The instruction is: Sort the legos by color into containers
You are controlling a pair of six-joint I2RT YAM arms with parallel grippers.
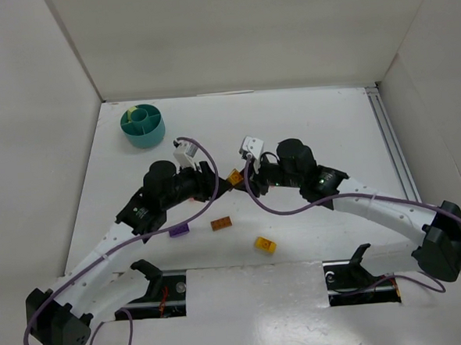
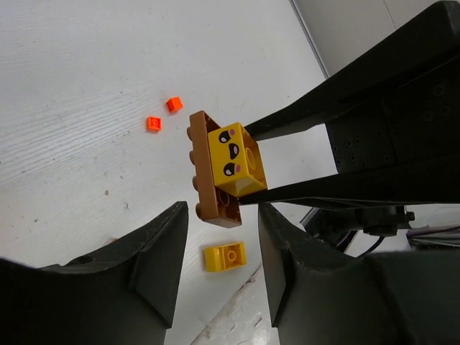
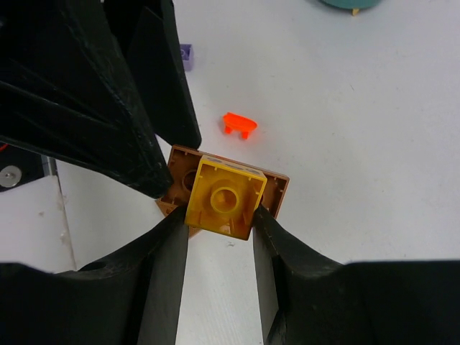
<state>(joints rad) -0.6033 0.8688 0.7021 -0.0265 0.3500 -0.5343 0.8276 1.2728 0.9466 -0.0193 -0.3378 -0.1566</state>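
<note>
Arms bent inward; left hand part-open, tip to tip with clamped right hand.

Legos and tub, state at this moment.
Yellow face brick is joined to an orange-brown plate, tilted and held off the table, its sides pinched by the right gripper. Loose on the table: orange-brown brick, plain yellow brick, purple brick, and a red-orange piece near a second red-orange piece. Round teal tub stands upright at far left, with a pale green-yellow piece inside.

White table: teal tub far left; purple brick, brown brick, yellow brick near front.
</note>
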